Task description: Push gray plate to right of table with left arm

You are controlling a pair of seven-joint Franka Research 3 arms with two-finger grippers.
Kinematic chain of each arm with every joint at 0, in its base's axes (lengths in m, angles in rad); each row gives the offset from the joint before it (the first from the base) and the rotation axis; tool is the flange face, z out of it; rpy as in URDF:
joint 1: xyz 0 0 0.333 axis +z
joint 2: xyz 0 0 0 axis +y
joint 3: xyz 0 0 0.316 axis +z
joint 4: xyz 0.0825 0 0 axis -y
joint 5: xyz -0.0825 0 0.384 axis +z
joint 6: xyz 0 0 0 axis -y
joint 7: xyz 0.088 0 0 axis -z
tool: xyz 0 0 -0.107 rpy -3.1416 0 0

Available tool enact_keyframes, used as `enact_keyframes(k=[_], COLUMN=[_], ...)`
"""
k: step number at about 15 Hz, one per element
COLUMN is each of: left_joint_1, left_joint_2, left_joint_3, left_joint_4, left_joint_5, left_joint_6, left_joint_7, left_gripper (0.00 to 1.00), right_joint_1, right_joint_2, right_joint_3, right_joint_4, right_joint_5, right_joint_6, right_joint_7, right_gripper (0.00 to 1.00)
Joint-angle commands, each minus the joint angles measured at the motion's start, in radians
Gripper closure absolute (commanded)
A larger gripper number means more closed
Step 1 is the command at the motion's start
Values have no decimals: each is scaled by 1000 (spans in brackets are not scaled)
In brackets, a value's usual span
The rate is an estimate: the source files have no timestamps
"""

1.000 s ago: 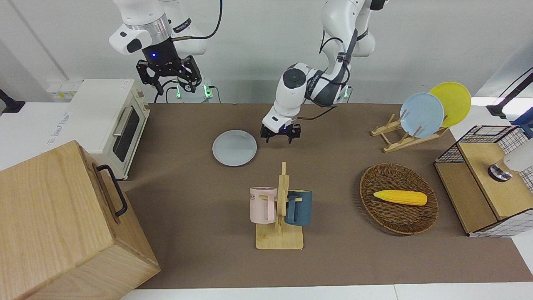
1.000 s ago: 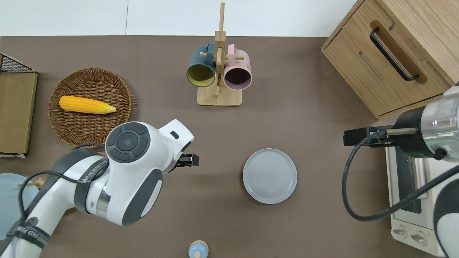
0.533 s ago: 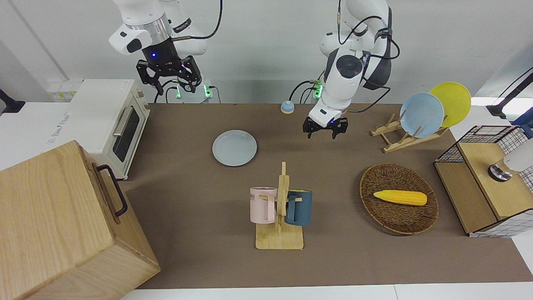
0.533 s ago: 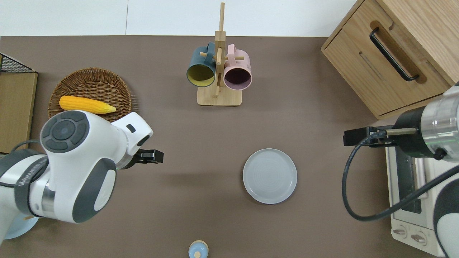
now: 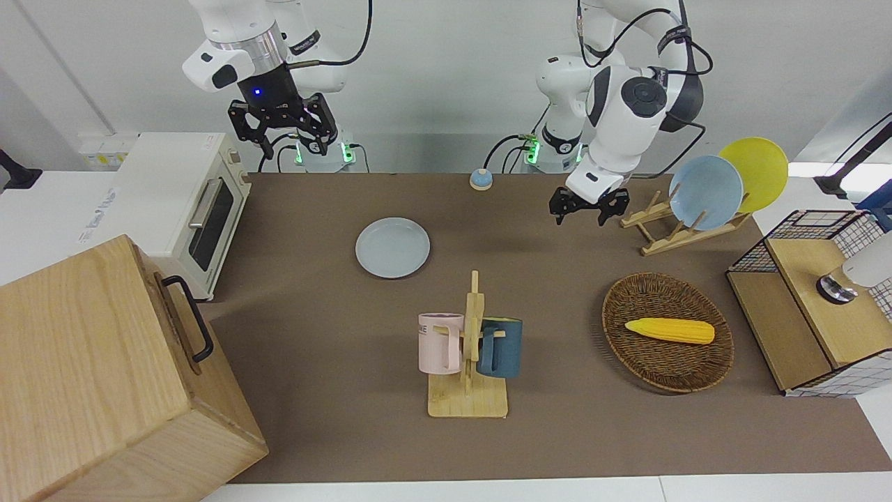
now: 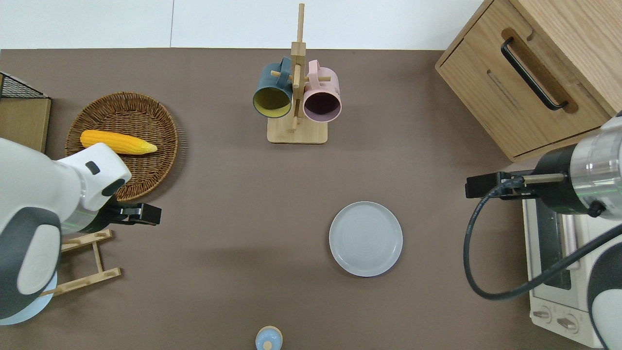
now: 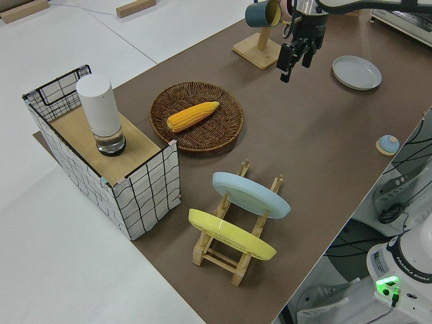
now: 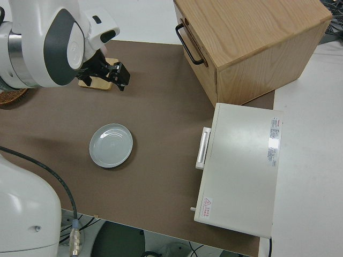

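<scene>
A small blue-topped knob (image 6: 267, 339) is seen at the edge of the table (image 5: 334, 328) nearest the robots. A little farther out, toward the right arm's end, the gray plate (image 6: 365, 238) lies flat on the brown top, well apart from every gripper. A white toaster oven (image 5: 182, 202) stands at the right arm's end of the table, nearer to the robots than a wooden cabinet (image 5: 104, 376) with a black handle.

Toward the left arm's end, the left gripper (image 5: 579, 207) is held in the air over bare tabletop, just beside a wooden dish rack (image 5: 672, 226) in which a sky-blue plate (image 5: 705, 192) and a yellow plate (image 5: 756, 173) are propped. Its fingers appear parted and nothing is held between them, though in the overhead view the gripper is partly hidden by the left arm (image 6: 34, 214). The right arm is parked, with the right gripper (image 5: 282, 129) shown spread and empty.

Farther from the robots, a wicker basket (image 6: 95, 167) holds an ear of corn (image 6: 117, 142). At the end of the table past the basket, a wire-framed crate (image 7: 108, 175) carries a white cylinder (image 7: 100, 113) on its wooden lid. Farthest out, near the middle of the table, a wooden mug tree (image 6: 296, 97) carries a dark teal mug (image 6: 273, 93) and a pink mug (image 6: 321, 97).
</scene>
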Motion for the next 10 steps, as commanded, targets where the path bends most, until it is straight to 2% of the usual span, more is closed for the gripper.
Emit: enact_keyframes(k=[1,4,10], left_joint_1=[8,8,8], left_joint_2=[-39,-79,-83], left_joint_3=[29,51,63], left_joint_4=[42,59,180], left_joint_5=[-14,-34,-40], left_joint_6=[-69,-106,-224], left_joint_7=[31,31,31], left_gripper=[9,9,9], right_joint_1=[-6,-6,-6], right_joint_2=[6,6,6], right_joint_3=[3,3,4], right_joint_4=[14,14,14], right_joint_5=[16,16,16], right_joint_6=[-5,-5,-5], right_joint_7=[2,2,2], right_gripper=[5,5,5])
